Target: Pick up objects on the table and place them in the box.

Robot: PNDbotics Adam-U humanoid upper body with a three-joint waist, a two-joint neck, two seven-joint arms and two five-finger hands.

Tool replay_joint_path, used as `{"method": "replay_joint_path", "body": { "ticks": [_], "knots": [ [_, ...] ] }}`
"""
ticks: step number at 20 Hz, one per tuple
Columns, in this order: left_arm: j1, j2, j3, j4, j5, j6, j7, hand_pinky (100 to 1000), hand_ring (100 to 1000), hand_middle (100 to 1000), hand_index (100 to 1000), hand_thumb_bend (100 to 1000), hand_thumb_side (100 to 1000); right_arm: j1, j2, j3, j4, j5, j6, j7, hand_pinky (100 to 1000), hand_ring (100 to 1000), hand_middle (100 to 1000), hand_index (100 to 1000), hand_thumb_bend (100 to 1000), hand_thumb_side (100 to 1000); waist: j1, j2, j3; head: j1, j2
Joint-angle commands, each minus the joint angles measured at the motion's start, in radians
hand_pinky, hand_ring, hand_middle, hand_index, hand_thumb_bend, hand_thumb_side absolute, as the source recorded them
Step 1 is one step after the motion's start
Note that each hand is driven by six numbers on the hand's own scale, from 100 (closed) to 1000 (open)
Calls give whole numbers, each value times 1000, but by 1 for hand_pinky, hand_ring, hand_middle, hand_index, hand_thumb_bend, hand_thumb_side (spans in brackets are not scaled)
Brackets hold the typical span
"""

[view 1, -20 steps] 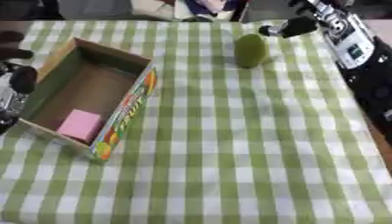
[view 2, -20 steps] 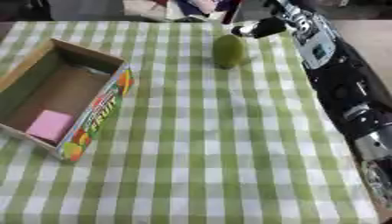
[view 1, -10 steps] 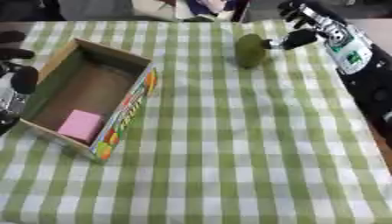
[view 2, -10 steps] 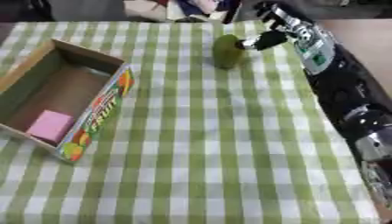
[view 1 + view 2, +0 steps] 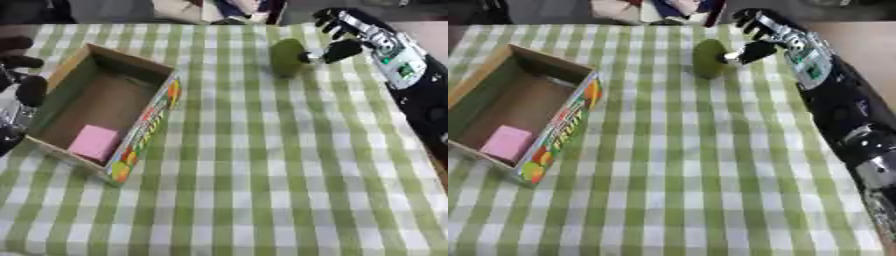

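Green object (image 5: 286, 56) just left of, perhaps touching, open right robot hand (image 5: 343, 31).

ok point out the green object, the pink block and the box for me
green object (image 5: 286, 56), left eye view, middle of its body
pink block (image 5: 94, 142), left eye view, centre of its top face
box (image 5: 150, 120), left eye view, printed side wall

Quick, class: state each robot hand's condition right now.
Right hand: open, fingers spread, thumb touching the green rounded object, not gripping it.
Left hand: at the left edge, cannot be told.
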Motion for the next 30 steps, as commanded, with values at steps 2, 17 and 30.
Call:
{"method": "replay_joint_path", "body": {
  "ticks": [2, 17, 30],
  "knots": [
    [-8, 14, -2, -11, 1, -3, -5, 573, 699, 742, 809, 538, 670, -22, 2, 6, -11, 1, 0, 17, 742, 814, 796, 920, 594, 352, 2, -14, 2, 1, -3],
    [-12, 4, -6, -14, 7, -4, -13, 573, 711, 741, 809, 533, 672, -56, 103, -4, 87, 150, -9, -69, 714, 777, 715, 837, 518, 306, 13, -7, 19, -12, -23],
    [-11, 1, -8, -15, 9, -5, -16, 573, 714, 746, 810, 527, 674, -53, 124, -3, 98, 266, 18, -209, 600, 607, 346, 480, 237, 100, 15, -5, 22, -15, -35]
  ]
}}
